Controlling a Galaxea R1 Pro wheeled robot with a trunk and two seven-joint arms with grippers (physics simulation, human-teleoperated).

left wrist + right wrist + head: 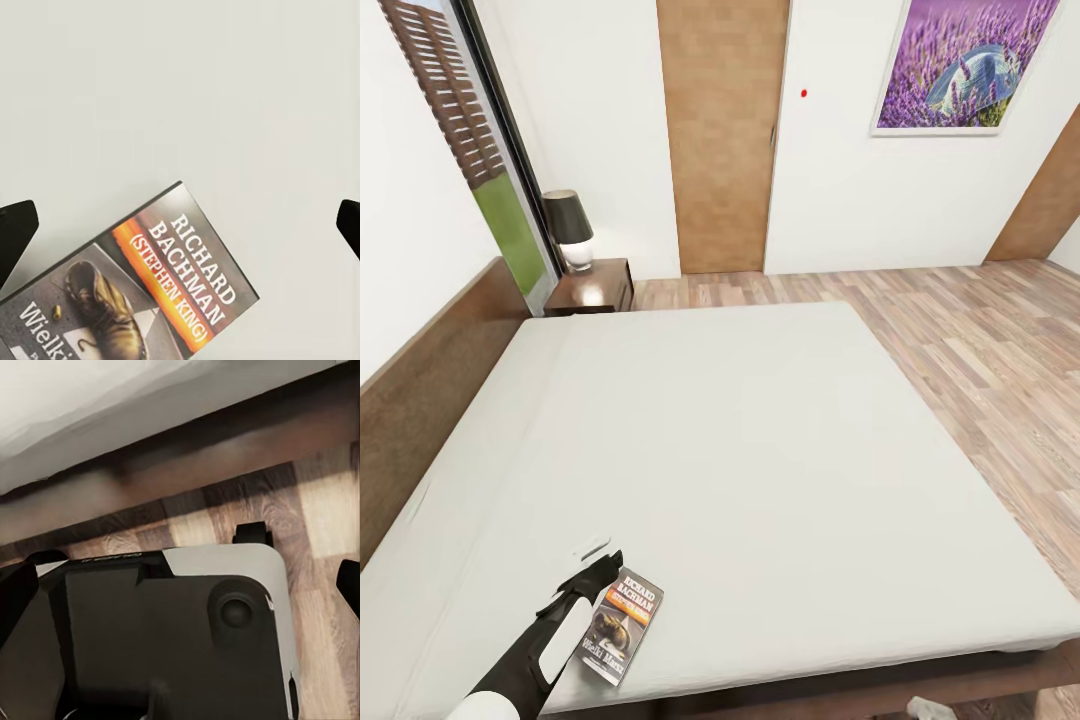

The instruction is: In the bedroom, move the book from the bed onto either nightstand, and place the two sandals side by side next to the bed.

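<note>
The book (622, 625) lies flat on the bed (760, 450), at the mattress's near left edge, cover up with "RICHARD BACHMAN" readable. My left gripper (592, 570) hovers just left of the book's far end. In the left wrist view the left gripper (180, 232) is open, its dark fingertips (15, 240) far apart above the book (150, 285) with nothing held. My right gripper (180, 592) is open and empty, low beside the bed's dark frame (187, 472). A nightstand (595, 290) stands at the bed's far left corner. The two sandals are out of view.
A black-shaded lamp (570, 228) stands on the nightstand. The brown headboard (420, 400) runs along the left. A tan door (722, 140) and a lavender picture (960, 60) are on the far wall. Wood floor (980, 340) spreads to the right. My own base (165, 637) sits under the right gripper.
</note>
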